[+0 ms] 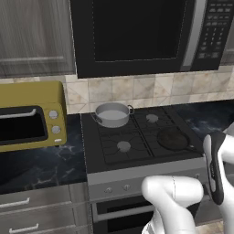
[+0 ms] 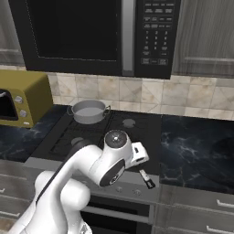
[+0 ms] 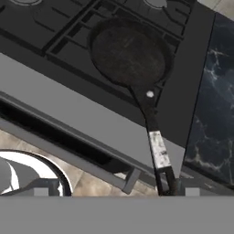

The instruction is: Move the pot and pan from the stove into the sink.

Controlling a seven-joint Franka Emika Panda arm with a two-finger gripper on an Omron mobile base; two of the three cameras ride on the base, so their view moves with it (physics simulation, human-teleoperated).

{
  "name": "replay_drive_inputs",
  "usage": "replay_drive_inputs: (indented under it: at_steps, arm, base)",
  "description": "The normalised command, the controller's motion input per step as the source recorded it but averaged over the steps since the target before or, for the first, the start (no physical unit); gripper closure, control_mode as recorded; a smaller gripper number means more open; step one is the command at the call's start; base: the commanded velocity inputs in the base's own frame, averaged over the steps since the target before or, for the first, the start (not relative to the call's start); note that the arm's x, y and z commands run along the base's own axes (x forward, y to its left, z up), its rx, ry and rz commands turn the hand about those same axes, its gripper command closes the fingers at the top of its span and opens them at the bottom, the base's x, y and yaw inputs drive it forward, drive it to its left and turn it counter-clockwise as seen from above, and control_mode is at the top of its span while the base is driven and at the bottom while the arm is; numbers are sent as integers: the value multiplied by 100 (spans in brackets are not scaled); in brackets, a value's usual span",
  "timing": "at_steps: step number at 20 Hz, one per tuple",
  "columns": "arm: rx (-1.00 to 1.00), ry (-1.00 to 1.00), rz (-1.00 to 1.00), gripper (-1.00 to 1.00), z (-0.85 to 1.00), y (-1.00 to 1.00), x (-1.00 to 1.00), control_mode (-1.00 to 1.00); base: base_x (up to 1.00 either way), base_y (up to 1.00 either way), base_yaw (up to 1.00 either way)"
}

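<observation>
The light-grey pot [image 1: 112, 114] [image 2: 89, 111] stands on the back left burner of the black stove [image 1: 137, 172] [image 2: 61, 137] [image 3: 68, 107]. The flat black pan [image 1: 173, 138] [image 3: 130, 54] lies on the front right burner, its long handle [image 3: 157, 146] [image 2: 147, 179] reaching out over the stove's front edge. My gripper [image 3: 116, 192] hovers in front of and above the stove, looking down along that handle. Its fingertips [image 3: 192, 191] stand far apart, open, holding nothing, and the handle's end lies close to the right one. My arm hides the pan's bowl in the right base view. The sink is out of view.
A yellow toaster oven [image 1: 29, 116] [image 2: 20, 98] sits on the dark marble counter left of the stove. A black microwave [image 1: 137, 32] [image 2: 96, 32] hangs above the burners. More dark counter [image 2: 196, 146] [image 3: 212, 96] runs to the stove's right.
</observation>
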Motion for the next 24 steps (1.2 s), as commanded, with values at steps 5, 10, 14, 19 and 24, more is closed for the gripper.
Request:
replay_drive_inputs:
  at_steps: [5,10,14,19,24]
  arm:
    - [0,0,9,-100,-18,-32,31,-100]
    - [-1,5,1,-100,-9,-21,27,-100]
    - [-4,1,0,-100,-2,-3,10,-100]
    - [0,6,-4,-100,-6,-27,28,-100]
    - [0,0,0,-100,-2,0,0,-100]
  base:
    - [0,0,0]
    - [0,0,0]
    - [0,0,0]
    - [0,0,0]
    - [0,0,0]
